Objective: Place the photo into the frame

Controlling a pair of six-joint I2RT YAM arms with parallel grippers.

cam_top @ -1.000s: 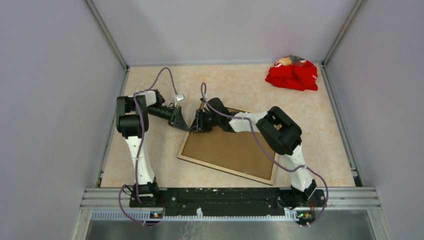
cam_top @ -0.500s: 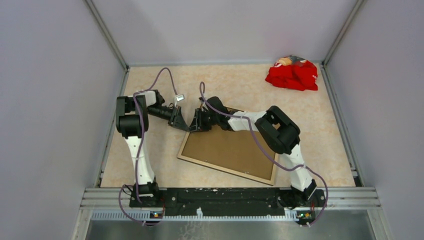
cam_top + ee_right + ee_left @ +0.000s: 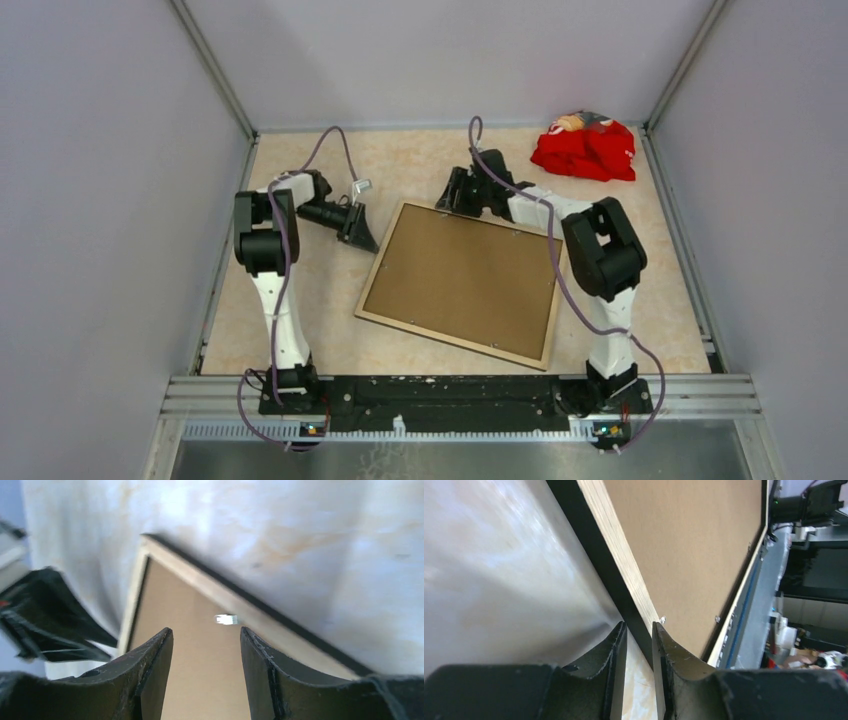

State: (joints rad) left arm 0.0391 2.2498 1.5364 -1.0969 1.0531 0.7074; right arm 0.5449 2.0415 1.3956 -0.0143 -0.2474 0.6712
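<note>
The frame (image 3: 372, 318) lies face down on the table, tan wood back up, with the brown backing board (image 3: 465, 280) set in it. The photo is hidden. My left gripper (image 3: 366, 236) sits low beside the frame's far left corner, a little apart from it. In the left wrist view (image 3: 639, 626) its jaws stand a narrow gap apart and the frame's black edge (image 3: 594, 555) runs just beyond them. My right gripper (image 3: 455, 194) hovers open and empty over the frame's far edge. In the right wrist view (image 3: 206, 632) it is above the backing board (image 3: 190, 680) near a small white tab (image 3: 226, 619).
A crumpled red cloth (image 3: 585, 150) lies at the far right corner. Grey walls close in the table on three sides. The metal rail (image 3: 460, 385) with the arm bases runs along the near edge. The left gripper shows in the right wrist view (image 3: 50, 625).
My right gripper has left the frame's far left corner beside the left gripper and swung right to the far edge. The left gripper has drawn back slightly. The frame has stayed put.
</note>
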